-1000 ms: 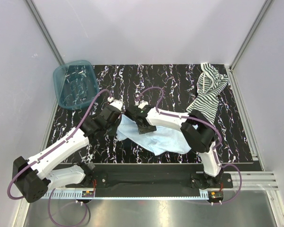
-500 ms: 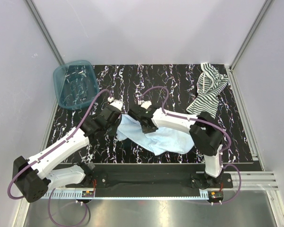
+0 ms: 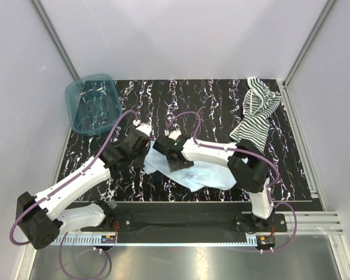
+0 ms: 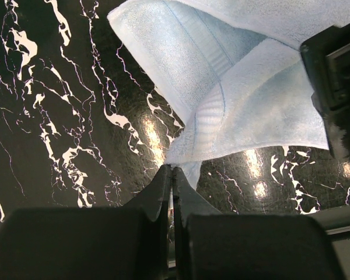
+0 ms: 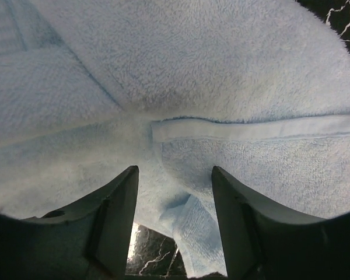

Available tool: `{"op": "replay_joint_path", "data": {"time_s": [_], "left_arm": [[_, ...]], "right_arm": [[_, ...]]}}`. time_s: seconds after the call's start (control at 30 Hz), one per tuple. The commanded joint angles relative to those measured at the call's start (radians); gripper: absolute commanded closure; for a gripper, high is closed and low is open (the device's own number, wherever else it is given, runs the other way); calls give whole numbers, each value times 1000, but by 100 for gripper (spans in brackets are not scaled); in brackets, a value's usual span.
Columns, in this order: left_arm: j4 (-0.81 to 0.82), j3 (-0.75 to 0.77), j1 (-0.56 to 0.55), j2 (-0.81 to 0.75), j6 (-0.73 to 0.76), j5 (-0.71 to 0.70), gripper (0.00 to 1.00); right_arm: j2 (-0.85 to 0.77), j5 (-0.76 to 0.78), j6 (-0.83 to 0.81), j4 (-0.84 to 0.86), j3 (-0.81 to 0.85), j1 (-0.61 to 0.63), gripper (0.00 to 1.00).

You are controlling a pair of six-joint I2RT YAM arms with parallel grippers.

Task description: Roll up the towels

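Our left pincer (image 4: 172,175) has its jaws pressed together on one corner of the pale blue towel (image 4: 221,87), at the left end of the cloth. We judge that this grip is there to anchor the corner, so that the fabric can be pulled flat and does not slide on the marbled black table (image 3: 210,105). Far to the left of it, at the back corner, stands a teal plastic tub (image 3: 93,104), well apart from both towels.

Next to the right, our right pincer (image 5: 174,175) hangs over the same towel with its jaws apart. A hemmed edge and a small fold lie under them, but nothing is gripped. In the overhead view the towel is near the front edge, between the two arms. It is crumpled and partly folded over, so it is not yet ready for rolling. We think the open jaws are placed there to catch the fold and spread it.

At the far right, near the back, the striped towel (image 3: 258,114) lies in a loose heap, untouched.
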Motion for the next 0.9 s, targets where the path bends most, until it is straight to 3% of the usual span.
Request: {"op": "replay_joint_path", "data": {"time_s": [0.0, 0.17, 0.27, 0.33, 0.47, 0.63, 0.87], "left_arm": [[16, 4, 4, 8, 10, -10, 100], [15, 2, 4, 8, 8, -13, 100], [12, 2, 4, 11, 7, -15, 100], [13, 2, 4, 13, 7, -15, 100], [12, 2, 4, 22, 7, -18, 100], [10, 2, 4, 27, 5, -21, 100], [7, 4, 4, 39, 2, -30, 100]], "right_arm": [[49, 38, -11, -10, 39, 1, 39], [72, 61, -8, -18, 56, -4, 37], [86, 71, -17, -19, 65, -10, 41], [90, 82, -16, -22, 67, -9, 46], [66, 90, -11, -10, 36, -10, 69], [29, 102, -7, -18, 6, -12, 90], [-149, 160, 16, -107, -16, -12, 100]]}}
